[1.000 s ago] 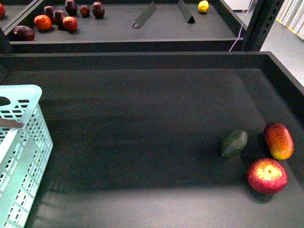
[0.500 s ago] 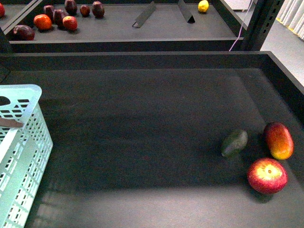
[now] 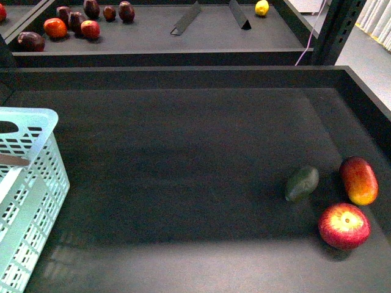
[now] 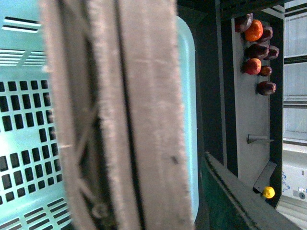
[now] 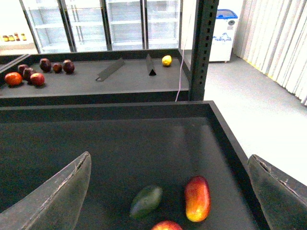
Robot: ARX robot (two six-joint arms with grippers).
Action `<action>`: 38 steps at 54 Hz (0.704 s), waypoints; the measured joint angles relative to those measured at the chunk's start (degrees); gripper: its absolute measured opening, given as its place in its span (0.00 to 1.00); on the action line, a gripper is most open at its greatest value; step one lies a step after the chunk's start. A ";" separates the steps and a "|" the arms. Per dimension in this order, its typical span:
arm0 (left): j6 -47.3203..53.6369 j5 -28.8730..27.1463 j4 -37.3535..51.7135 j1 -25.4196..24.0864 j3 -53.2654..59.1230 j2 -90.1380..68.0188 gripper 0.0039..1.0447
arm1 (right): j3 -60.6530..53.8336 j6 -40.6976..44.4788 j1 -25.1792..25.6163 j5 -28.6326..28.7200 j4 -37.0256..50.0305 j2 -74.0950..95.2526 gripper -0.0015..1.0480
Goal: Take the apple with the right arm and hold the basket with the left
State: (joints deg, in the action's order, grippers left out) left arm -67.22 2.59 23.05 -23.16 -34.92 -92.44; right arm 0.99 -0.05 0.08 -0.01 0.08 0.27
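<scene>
Lying at the front frame's lower right, apple (image 3: 344,225) is untouched; right claw (image 5: 169,157) apart; left claw gripping the basket.

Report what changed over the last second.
The basket shifted slightly to the right in the front view, its far corner edging further onto the shelf. The apple, avocado and long red-yellow fruit stayed where they were. No arm shows in the front view.

Red apple (image 3: 343,225) – yellowish dimple, pale blue-green slotted basket (image 3: 29,183), dark green avocado (image 3: 302,184)
</scene>
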 joint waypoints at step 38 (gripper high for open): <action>-1.20 8.55 -19.26 3.72 1.03 26.56 0.14 | 0.00 0.00 0.00 0.00 0.00 0.00 0.92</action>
State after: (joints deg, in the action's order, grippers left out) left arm -68.42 11.14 3.79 -19.44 -33.89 -65.89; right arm 0.99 -0.05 0.08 -0.01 0.08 0.27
